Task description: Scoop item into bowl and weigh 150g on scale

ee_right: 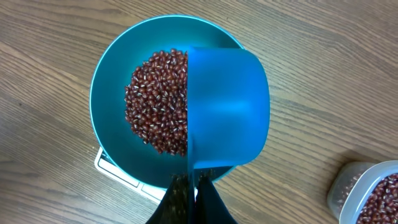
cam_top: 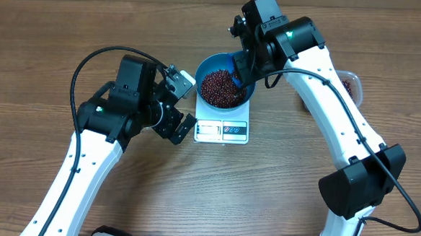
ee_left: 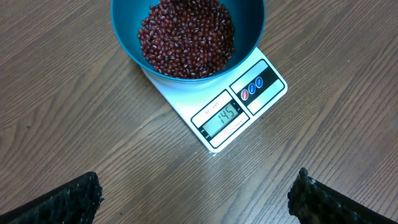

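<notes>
The blue bowl (cam_top: 207, 64) stands on the white scale (cam_top: 222, 131) and holds a heap of red-brown beans (cam_top: 223, 88). In the left wrist view the scale (ee_left: 249, 93) shows 145 on its display below the bowl (ee_left: 124, 43) of beans (ee_left: 186, 37). My right gripper (ee_right: 194, 183) is shut on the thin handle of a small blue scoop (ee_right: 227, 106). The scoop is tipped on its side over the right half of the bowl (ee_right: 109, 106), hiding part of the beans (ee_right: 155, 106). My left gripper (ee_left: 196, 199) is open and empty, left of the scale.
A clear plastic tub (ee_right: 367, 193) with more beans sits on the wooden table to the right of the bowl, partly hidden behind the right arm in the overhead view (cam_top: 349, 83).
</notes>
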